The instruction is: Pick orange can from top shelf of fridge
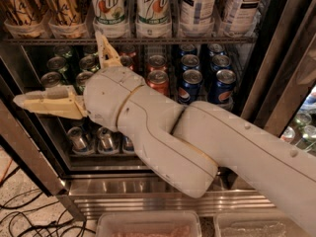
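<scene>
Before the fridge (pixel 274 83), gripper (pixel 58 68) splayed, floor cables (pixel 24 220)

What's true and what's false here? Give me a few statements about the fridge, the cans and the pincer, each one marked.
1. The pincer is open and holds nothing. True.
2. Two orange cans stand at the left of the top shelf. True.
3. The pincer is level with the top shelf. False: it is below it, in front of the green cans.
4. The 7up cans stand left of the orange cans. False: they stand to their right.
5. Blue Pepsi cans sit right of the red cans, one rack down. True.
</scene>
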You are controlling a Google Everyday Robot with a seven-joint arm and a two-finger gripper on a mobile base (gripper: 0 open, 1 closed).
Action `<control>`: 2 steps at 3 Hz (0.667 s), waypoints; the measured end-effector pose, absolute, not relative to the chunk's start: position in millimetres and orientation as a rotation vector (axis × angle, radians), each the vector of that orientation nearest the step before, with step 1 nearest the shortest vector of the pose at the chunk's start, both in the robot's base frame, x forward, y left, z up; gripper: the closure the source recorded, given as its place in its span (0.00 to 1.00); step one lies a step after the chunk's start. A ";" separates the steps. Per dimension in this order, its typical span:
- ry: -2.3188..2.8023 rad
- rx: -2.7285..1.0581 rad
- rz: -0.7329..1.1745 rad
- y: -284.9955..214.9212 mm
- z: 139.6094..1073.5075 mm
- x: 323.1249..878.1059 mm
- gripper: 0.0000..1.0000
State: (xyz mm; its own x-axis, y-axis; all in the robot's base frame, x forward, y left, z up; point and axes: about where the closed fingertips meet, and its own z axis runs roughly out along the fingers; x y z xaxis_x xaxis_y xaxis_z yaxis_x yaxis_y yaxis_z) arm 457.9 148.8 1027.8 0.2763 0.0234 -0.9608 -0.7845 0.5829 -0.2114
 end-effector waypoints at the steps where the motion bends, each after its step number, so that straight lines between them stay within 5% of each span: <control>1: 1.288 -0.762 0.636 141.9 1010.3 472.8 0.00; 2: 1.288 -0.762 0.636 142.0 1010.3 472.8 0.00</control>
